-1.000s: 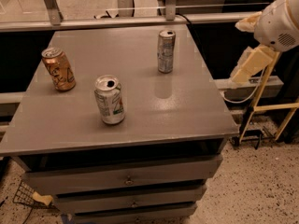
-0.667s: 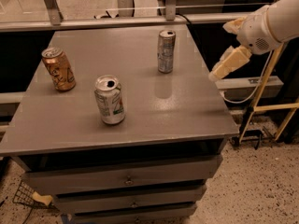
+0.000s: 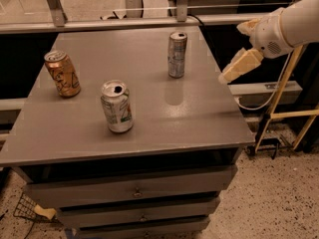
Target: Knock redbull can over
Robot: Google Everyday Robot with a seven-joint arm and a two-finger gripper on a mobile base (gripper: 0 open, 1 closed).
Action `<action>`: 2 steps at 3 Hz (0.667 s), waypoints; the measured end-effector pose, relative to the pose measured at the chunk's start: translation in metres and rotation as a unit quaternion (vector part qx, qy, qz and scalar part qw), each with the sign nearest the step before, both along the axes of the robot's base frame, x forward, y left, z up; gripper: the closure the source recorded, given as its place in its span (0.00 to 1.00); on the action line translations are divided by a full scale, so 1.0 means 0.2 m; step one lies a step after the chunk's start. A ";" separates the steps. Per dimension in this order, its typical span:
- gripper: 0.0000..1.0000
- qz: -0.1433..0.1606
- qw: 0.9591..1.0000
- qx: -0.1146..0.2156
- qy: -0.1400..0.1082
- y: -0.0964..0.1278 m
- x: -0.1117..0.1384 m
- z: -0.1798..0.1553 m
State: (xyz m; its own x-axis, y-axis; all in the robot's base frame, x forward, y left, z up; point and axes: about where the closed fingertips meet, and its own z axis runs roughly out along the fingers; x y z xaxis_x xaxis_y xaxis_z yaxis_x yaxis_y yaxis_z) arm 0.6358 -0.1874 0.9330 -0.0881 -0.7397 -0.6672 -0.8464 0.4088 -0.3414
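Grey cabinet top (image 3: 199,128), drawers (image 3: 134,188) beneath. Nearest: wide silver can (image 3: 117,106), upright. Further left: orange-gold can (image 3: 62,73), upright. Redbull can (image 3: 177,55) upright, far centre-right. Gripper (image 3: 238,67) in air past right edge, apart from redbull can; open.

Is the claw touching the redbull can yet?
No, the claw hangs by the table's right edge, clearly apart from the upright redbull can.
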 end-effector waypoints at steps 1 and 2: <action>0.00 0.008 0.997 0.070 0.010 0.13 0.09 -0.02; 0.00 0.018 0.989 0.144 0.030 0.29 0.18 -0.07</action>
